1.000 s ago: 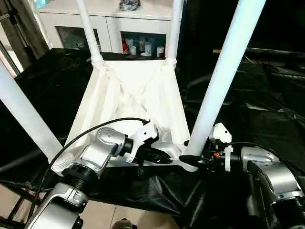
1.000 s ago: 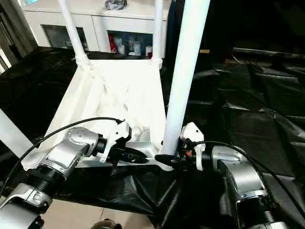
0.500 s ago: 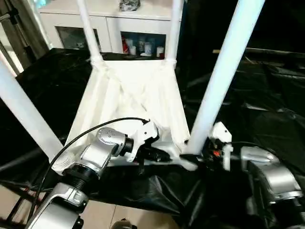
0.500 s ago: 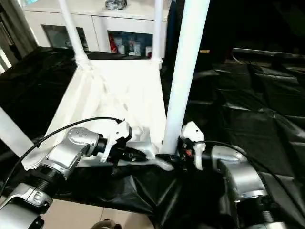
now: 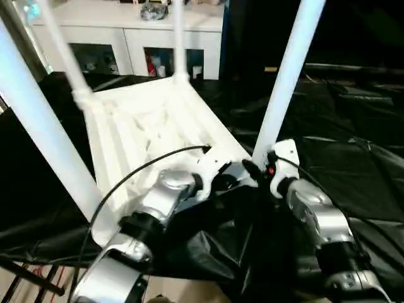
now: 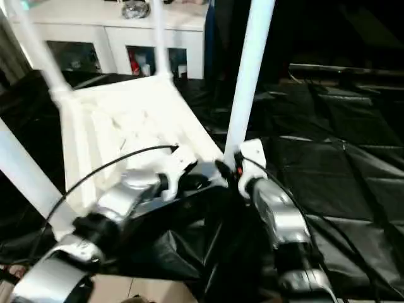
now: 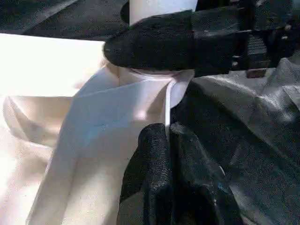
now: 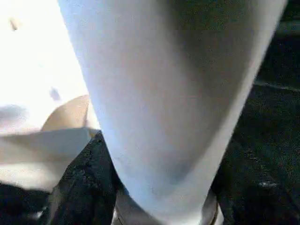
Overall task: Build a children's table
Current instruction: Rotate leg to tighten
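With all four legs standing in the upturned tabletop, the right gripper clasps the near-right leg at its socket while the left gripper pinches the tabletop's rim just beside it, so next, I judge, comes a firm seating push.

You get motion blur across both head views, softening the legs and the silver forearms. The tabletop glares white, its ribs washed out, against the dim black drape. Your right wrist view is out of focus.

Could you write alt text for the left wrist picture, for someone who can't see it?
The left gripper, two black fingers shut together, pinches the white plastic tabletop at its corner edge. Just beyond, a black finger of the right gripper lies across the white tube leg above its socket.
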{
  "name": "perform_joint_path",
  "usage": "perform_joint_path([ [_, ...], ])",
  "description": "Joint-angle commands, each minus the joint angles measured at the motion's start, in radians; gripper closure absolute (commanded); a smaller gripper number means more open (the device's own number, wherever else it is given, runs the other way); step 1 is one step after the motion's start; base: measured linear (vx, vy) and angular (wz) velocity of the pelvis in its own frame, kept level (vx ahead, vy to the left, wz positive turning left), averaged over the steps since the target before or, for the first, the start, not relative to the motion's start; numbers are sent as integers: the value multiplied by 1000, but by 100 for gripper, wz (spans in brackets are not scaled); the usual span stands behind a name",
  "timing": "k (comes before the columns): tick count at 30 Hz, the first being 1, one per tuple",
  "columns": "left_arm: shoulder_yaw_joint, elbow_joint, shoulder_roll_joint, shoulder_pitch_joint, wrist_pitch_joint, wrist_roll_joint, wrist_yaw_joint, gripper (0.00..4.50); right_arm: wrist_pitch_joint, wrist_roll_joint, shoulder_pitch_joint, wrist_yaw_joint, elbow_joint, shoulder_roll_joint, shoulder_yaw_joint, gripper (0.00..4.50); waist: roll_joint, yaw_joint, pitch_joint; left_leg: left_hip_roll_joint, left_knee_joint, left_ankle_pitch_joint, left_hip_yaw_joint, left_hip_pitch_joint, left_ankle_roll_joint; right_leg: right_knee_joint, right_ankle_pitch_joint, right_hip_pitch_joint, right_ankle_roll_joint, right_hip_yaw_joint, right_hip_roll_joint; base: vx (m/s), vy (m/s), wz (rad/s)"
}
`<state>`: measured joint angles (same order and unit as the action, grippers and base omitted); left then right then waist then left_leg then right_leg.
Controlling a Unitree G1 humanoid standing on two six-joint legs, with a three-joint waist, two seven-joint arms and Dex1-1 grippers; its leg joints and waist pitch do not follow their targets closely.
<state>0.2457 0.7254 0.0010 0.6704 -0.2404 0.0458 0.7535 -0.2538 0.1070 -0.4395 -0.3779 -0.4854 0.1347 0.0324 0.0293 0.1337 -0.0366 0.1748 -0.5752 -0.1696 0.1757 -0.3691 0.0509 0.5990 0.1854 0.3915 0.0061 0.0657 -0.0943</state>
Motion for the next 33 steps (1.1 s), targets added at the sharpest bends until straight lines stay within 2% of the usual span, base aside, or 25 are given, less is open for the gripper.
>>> perform_joint_path([
  [1,18,-32,-71,42,69,-39,37,450,-44,14,15,-69,-57,-59,-81,141,-12,1,53,48,77,-280,-21,6,-11,-83,242,-36,-169,-43,-63,0,0,0],
  [4,23,-51,-38,30,79,-52,96,450,-19,3,37,-164,-14,-5,-126,105,-14,9,54,46,72,-237,-18,4,-37,-78,190,-42,-189,-41,-64,0,0,0],
  [5,24,-56,-30,27,82,-55,113,450,-13,6,44,-190,-2,7,-132,105,-18,11,53,46,72,-234,-17,3,-45,-80,200,-45,-186,-40,-65,0,0,0],
  [6,26,-66,-18,22,81,-62,141,450,-9,16,56,-246,23,30,-142,105,-16,11,53,48,72,-236,-16,4,-48,-81,214,-43,-186,-41,-66,0,0,0],
  [10,36,-120,37,-6,78,-90,264,450,2,44,111,-453,123,138,-190,105,-19,19,51,53,75,-247,-17,5,-61,-83,242,-45,-180,-41,-65,0,0,0],
  [14,48,-166,88,-30,60,-116,371,450,-10,78,143,-603,190,233,-208,105,-15,23,50,57,75,-254,-17,7,-61,-82,246,-41,-197,-41,-66,0,0,0],
  [15,57,-187,111,-42,50,-123,412,450,-20,96,157,-666,220,273,-214,105,-20,28,51,59,74,-252,-17,8,-64,-79,240,-44,-201,-41,-67,0,0,0],
  [16,57,-187,111,-42,50,-123,412,450,-20,96,157,-666,220,273,-214,105,-19,31,52,60,73,-243,-17,6,-69,-77,229,-46,-203,-41,-68,0,0,0],
  [17,68,-209,146,-52,36,-131,473,450,-42,118,164,-742,247,322,-219,105,-18,36,51,61,70,-228,-15,7,-82,-74,203,-42,-212,-42,-65,0,0,0],
  [21,76,-236,189,-65,22,-136,534,450,-63,119,167,-815,265,369,-234,105,-19,44,54,61,66,-198,-13,4,-90,-69,175,-40,-227,-41,-66,0,0,0],
  [25,77,-258,214,-78,14,-138,568,450,-64,112,163,-838,264,377,-246,105,-20,44,54,61,65,-196,-14,3,-86,-67,167,-39,-236,-40,-66,0,0,0],
  [26,78,-267,221,-82,10,-140,574,450,-75,123,163,-842,271,378,-251,137,-22,44,54,60,65,-195,-14,3,-83,-67,170,-39,-236,-40,-66,0,0,0],
  [30,82,-283,230,-93,1,-141,583,450,-91,128,170,-854,288,378,-262,156,-22,43,57,59,61,-167,-13,2,-88,-62,134,-40,-240,-39,-64,0,0,0],
  [33,85,-289,232,-100,-1,-139,585,450,-92,124,175,-858,292,378,-269,189,-21,44,58,58,58,-148,-12,0,-97,-59,116,-39,-245,-38,-65,0,0,0],
])
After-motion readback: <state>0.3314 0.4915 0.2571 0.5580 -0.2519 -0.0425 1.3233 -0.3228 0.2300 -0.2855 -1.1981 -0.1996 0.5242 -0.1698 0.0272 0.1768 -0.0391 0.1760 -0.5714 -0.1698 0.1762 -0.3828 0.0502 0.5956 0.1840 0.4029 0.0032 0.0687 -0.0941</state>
